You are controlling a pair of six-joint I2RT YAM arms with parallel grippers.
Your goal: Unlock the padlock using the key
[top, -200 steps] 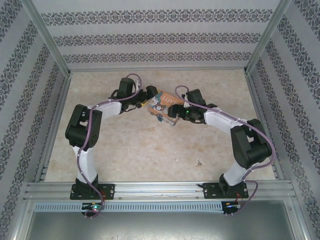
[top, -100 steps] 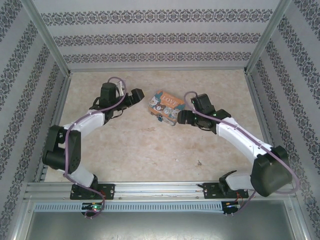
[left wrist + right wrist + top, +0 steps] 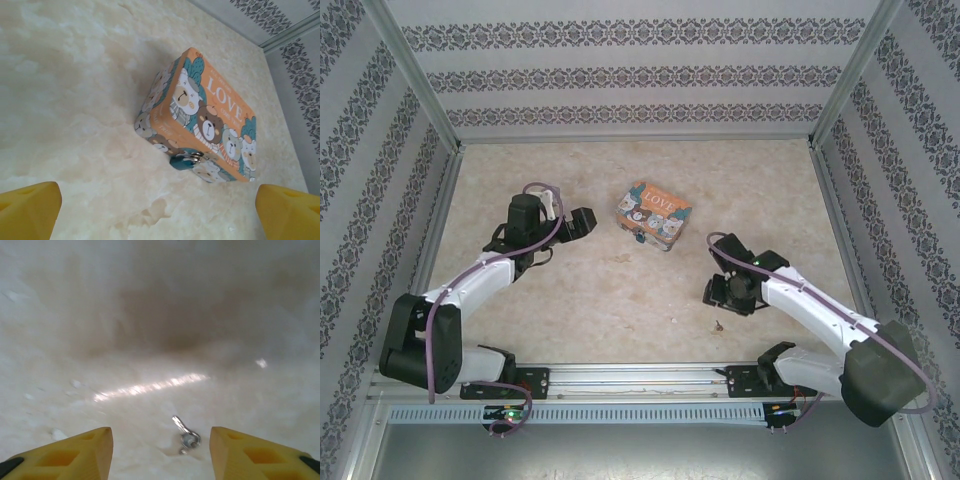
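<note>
The key [image 3: 186, 435] lies flat on the pale worktop [image 3: 620, 300], and the coming move turns on how it sits relative to the right gripper [image 3: 160, 430]. In the right wrist view it rests low between the two yellow fingers [image 3: 75, 452], a little to the 3 o'clock side of their midline. Its long axis runs from 11 o'clock to 5 o'clock, with the thin blade at the far end and the ring at the near end. That gripper stands partly open with nothing in it, and the fingers are apart from the key on both sides. From above, the key is a small speck just at 6 o'clock of the right gripper, so the right arm is by far the nearer one. A pickup would likely need the fingers turned to close across the blade's narrow width rather than along its slant.

The padlock [image 3: 185, 161], teal with a silvery shackle, hangs on the near long side of the tin [image 3: 200, 115], at that side's middle. The tin sits at mid-worktop, well apart from the key at about 11 o'clock from it. The left gripper [image 3: 159, 189] is spread wide and empty, and faces the tin from its 9 o'clock side in the top view. That makes the left arm the nearer one for steadying the tin or the lock. The padlock appears closed and the key is not yet picked up.
</note>
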